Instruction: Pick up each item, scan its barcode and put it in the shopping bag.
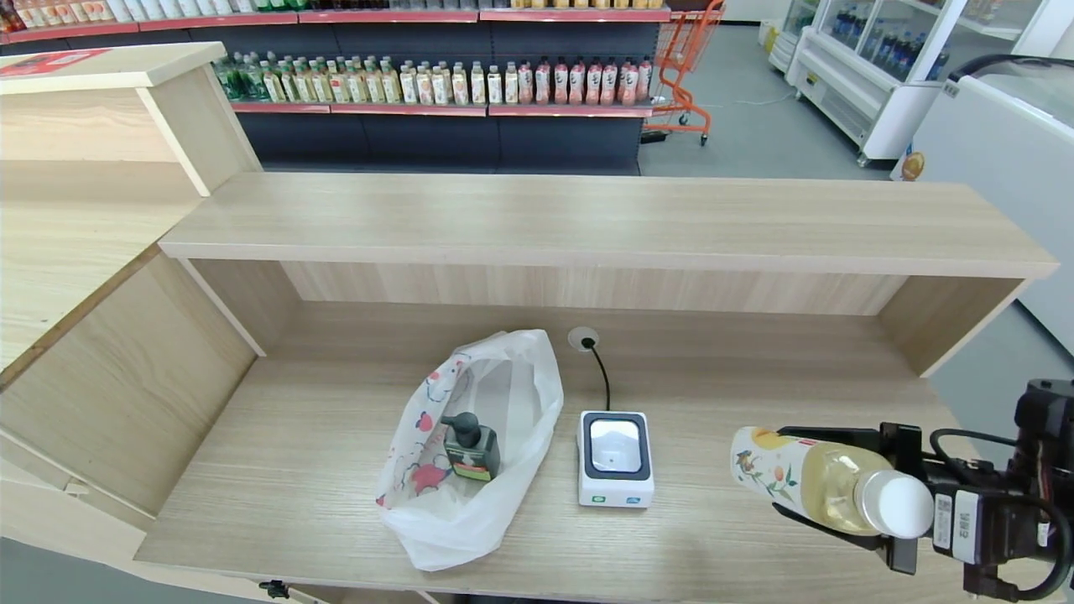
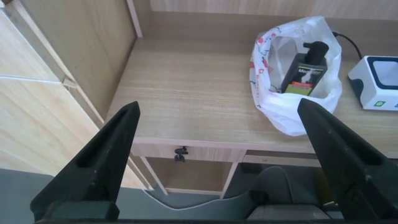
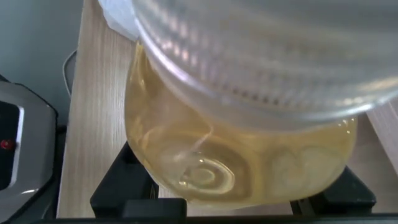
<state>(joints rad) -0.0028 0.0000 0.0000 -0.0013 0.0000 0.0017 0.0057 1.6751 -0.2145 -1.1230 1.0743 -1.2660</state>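
Observation:
My right gripper (image 1: 832, 478) is shut on a bottle of yellow drink (image 1: 818, 480) with a flowered label and a white cap. It holds the bottle on its side above the counter, to the right of the white barcode scanner (image 1: 615, 457). In the right wrist view the bottle (image 3: 249, 124) is close up between the black fingers (image 3: 140, 196), with the counter beyond it. The white shopping bag (image 1: 470, 445) lies open left of the scanner, and a dark pump bottle (image 1: 471, 449) rests inside it. My left gripper (image 2: 217, 168) hangs open off the counter's front edge, short of the bag (image 2: 292, 106).
A black cable (image 1: 602, 373) runs from the scanner to a hole in the counter (image 1: 294, 470). A raised shelf (image 1: 587, 222) and side panels wall the counter at the back and both sides. Bare wood lies left of the bag.

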